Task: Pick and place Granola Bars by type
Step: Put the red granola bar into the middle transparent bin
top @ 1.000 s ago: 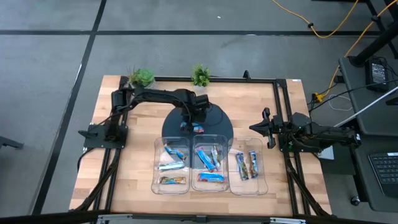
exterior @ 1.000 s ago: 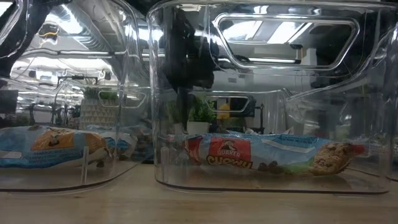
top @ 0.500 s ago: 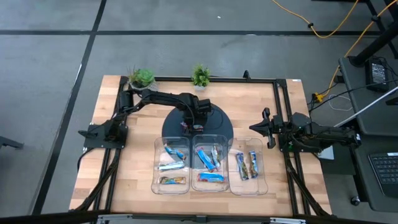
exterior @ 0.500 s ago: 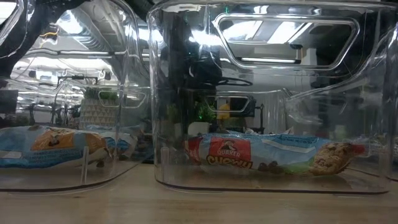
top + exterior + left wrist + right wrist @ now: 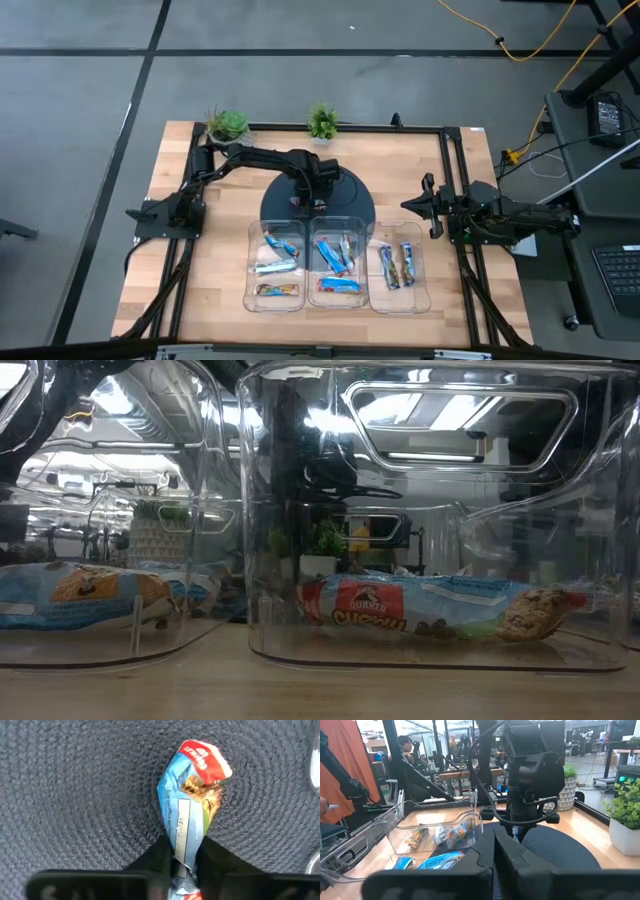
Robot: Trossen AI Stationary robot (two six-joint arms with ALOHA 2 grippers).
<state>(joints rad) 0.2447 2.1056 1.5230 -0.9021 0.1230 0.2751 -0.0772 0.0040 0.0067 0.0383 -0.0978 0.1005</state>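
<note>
On the dark round mat point(image 5: 345, 190) my left gripper point(image 5: 309, 200) is shut on a blue granola bar point(image 5: 192, 795) with a red end. In the right wrist view the left arm point(image 5: 530, 775) stands over the mat. Several more bars lie flat in three clear trays: left point(image 5: 252, 262), middle point(image 5: 362, 262), right point(image 5: 422, 268). One of them, a blue bar point(image 5: 430, 610), lies on the middle tray's floor. My right gripper point(image 5: 494, 855) waits shut at the table's right side point(image 5: 432, 207), away from the bars. My left gripper pinches the blue bar between its two fingers point(image 5: 161, 860) around the middle. The fingers point down at the mat and lie on the bar's two long sides. The wrapper is creased and bulges beyond the fingers; the red end point(image 5: 205, 762) is by the mat.
Two small potted plants point(image 5: 228, 124) point(image 5: 322, 121) stand at the table's far edge. A black frame rail point(image 5: 452, 170) runs along the table's sides. Bare wood shows to the left of the trays point(image 5: 215, 270).
My left gripper has come down and a little toward the near edge, onto the blue bar that lay showing beside it on the mat; in the high view the bar is now partly hidden under it. The arm's elbow has sunk with it.
</note>
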